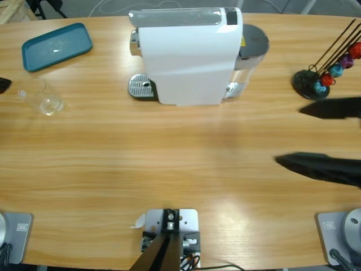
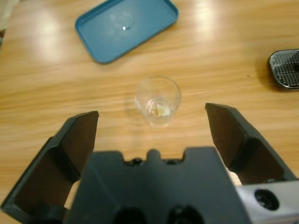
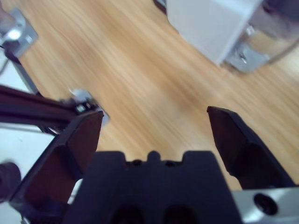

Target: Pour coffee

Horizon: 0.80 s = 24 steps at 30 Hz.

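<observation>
Left tool (image 2: 152,126): jaws spread wide and released, holding nothing; it hovers above the desk with the glass ahead of it, between the two jaws and apart from both. In the high view only a dark tip shows at the left edge.
Right tool (image 3: 154,123): jaws wide apart, gripping nothing; it looks over bare wood toward the base of the coffee machine. In the high view its two black jaws (image 1: 330,135) reach in from the right edge, one above the other.
Glass (image 1: 43,97): small, clear, upright on the desk at the far left, below the tray and well apart from the machine.
Coffee (image 2: 160,110): none in the glass; only glints of light in its clear base.
Tray (image 1: 56,46): teal, rounded corners, lying flat at the upper left of the desk, nothing on it.
Coffee machine (image 1: 186,53): white body at the top middle, with a metal drip grate (image 1: 141,87) at its left foot and a grey tank on its right side.
Capsule stand (image 1: 324,70): black wire holder at the upper right carrying red, blue and purple capsules.
Desk (image 1: 169,164): long, light wood.
</observation>
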Each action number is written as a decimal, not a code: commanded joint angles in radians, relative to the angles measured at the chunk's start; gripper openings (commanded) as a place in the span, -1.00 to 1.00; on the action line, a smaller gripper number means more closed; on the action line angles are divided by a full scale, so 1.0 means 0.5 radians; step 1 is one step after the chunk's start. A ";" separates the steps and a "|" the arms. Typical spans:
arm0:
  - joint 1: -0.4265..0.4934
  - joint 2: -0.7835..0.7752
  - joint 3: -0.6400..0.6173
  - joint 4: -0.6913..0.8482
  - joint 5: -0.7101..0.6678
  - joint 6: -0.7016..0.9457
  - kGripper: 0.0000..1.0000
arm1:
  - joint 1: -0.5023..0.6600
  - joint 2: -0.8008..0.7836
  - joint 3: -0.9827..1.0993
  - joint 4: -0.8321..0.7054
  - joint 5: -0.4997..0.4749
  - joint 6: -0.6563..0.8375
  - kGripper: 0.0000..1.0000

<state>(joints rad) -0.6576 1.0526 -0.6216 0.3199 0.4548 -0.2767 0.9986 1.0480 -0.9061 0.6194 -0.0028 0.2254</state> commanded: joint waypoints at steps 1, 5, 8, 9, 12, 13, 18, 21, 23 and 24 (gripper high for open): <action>0.049 0.175 0.401 -0.441 0.021 -0.033 1.00 | 0.019 -0.417 0.195 0.289 -0.064 0.065 1.00; 0.051 0.287 0.460 -0.627 0.024 -0.007 1.00 | 0.019 -0.322 0.162 0.308 -0.126 0.062 1.00; 0.058 0.406 0.459 -0.752 0.027 0.041 1.00 | 0.019 -0.239 0.139 0.323 -0.311 0.047 1.00; 0.070 0.439 0.458 -0.782 0.033 0.056 1.00 | 0.019 -0.213 0.131 0.326 -0.383 0.038 1.00; 0.118 0.509 0.455 -0.841 0.072 0.081 1.00 | 0.019 -0.169 0.117 0.330 -0.490 0.015 1.00; 0.123 0.533 0.455 -0.865 0.077 0.085 1.00 | 0.019 -0.164 0.113 0.337 -0.528 0.009 1.00; 0.177 0.663 0.459 -0.964 0.072 0.104 1.00 | 0.019 -0.118 0.105 0.339 -0.550 0.009 1.00; 0.184 0.738 0.504 -1.115 0.051 0.112 1.00 | 0.019 -0.077 0.094 0.338 -0.574 -0.003 1.00; 0.214 0.763 0.547 -1.221 -0.019 0.139 1.00 | 0.019 -0.066 0.093 0.338 -0.574 -0.003 1.00; 0.246 0.773 0.568 -1.265 -0.070 0.166 1.00 | 0.019 -0.065 0.092 0.338 -0.573 -0.003 1.00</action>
<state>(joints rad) -0.5797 1.3583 -0.4129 -0.1814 0.4804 -0.2378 0.9995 0.9678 -0.8523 0.7757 -0.2659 0.2368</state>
